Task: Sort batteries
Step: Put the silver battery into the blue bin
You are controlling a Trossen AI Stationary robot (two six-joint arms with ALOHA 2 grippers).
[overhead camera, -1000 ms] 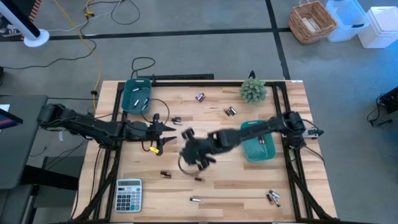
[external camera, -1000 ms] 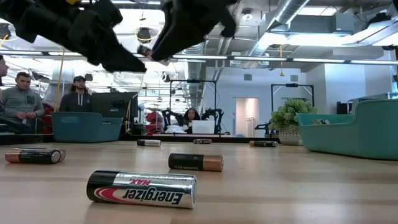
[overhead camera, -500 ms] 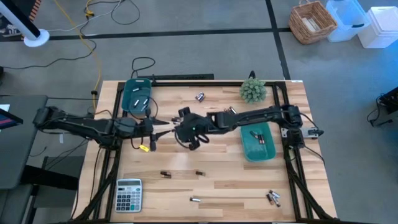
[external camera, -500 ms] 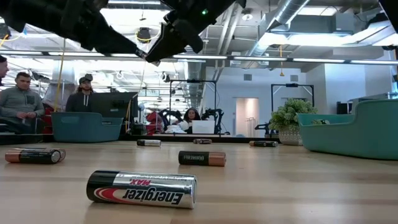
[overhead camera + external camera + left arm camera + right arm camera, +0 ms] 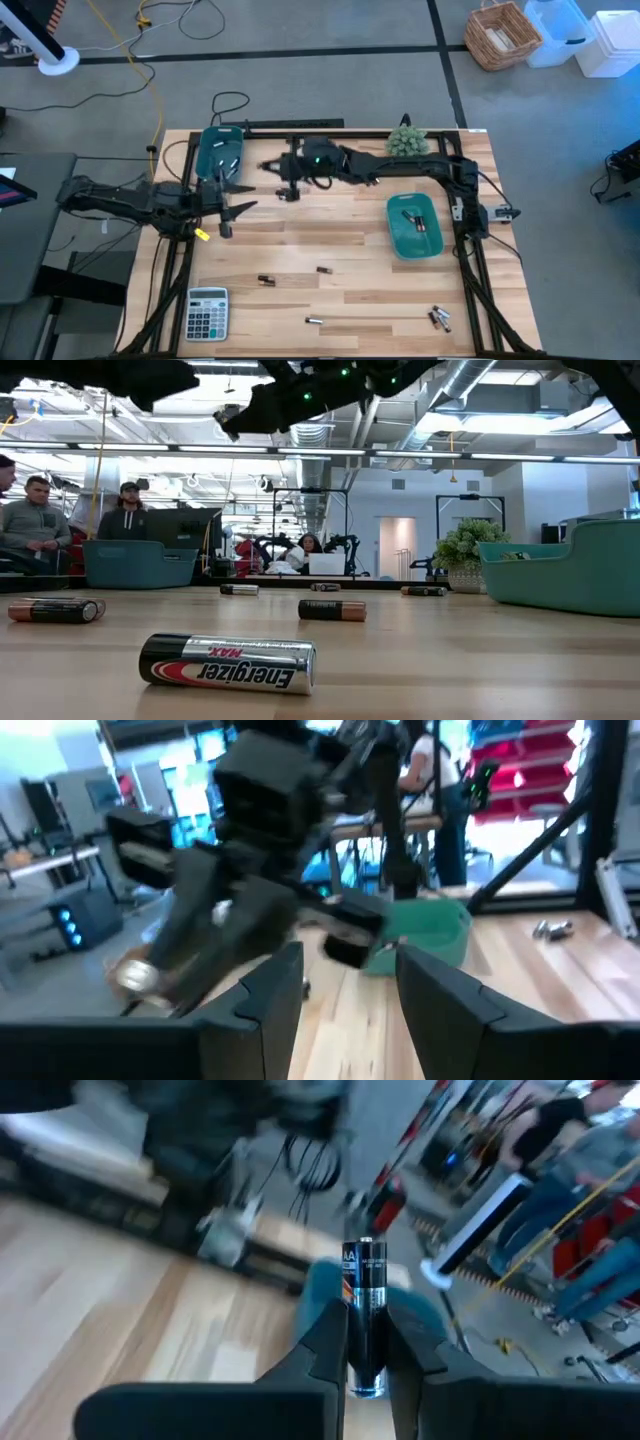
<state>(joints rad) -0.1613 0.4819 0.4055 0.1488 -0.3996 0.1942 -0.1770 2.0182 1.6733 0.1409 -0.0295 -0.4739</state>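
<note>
My right gripper [image 5: 366,1342] is clamped on a dark battery [image 5: 364,1305], which stands up out of the fingers with its long axis running straight along them and its free end pointing away from my wrist. Just past that end, as far as the smeared wrist view lets me judge, lies the left tray [image 5: 345,1295], so the drop-off is ahead of the battery's tip, not off to one side. From above, my right gripper [image 5: 287,178] hangs just beside the left tray [image 5: 209,168], on the side facing the plant [image 5: 407,144], and it is the only hand carrying anything. My left gripper [image 5: 222,196] waits with fingers apart and empty, just on the calculator [image 5: 207,313] side of that tray. I judge the next move to be a short carry over the rim, then a release. Farther off from the tray, loose batteries [image 5: 266,280] lie flat on the table [image 5: 340,230], and the right tray [image 5: 414,228] sits well apart.
</note>
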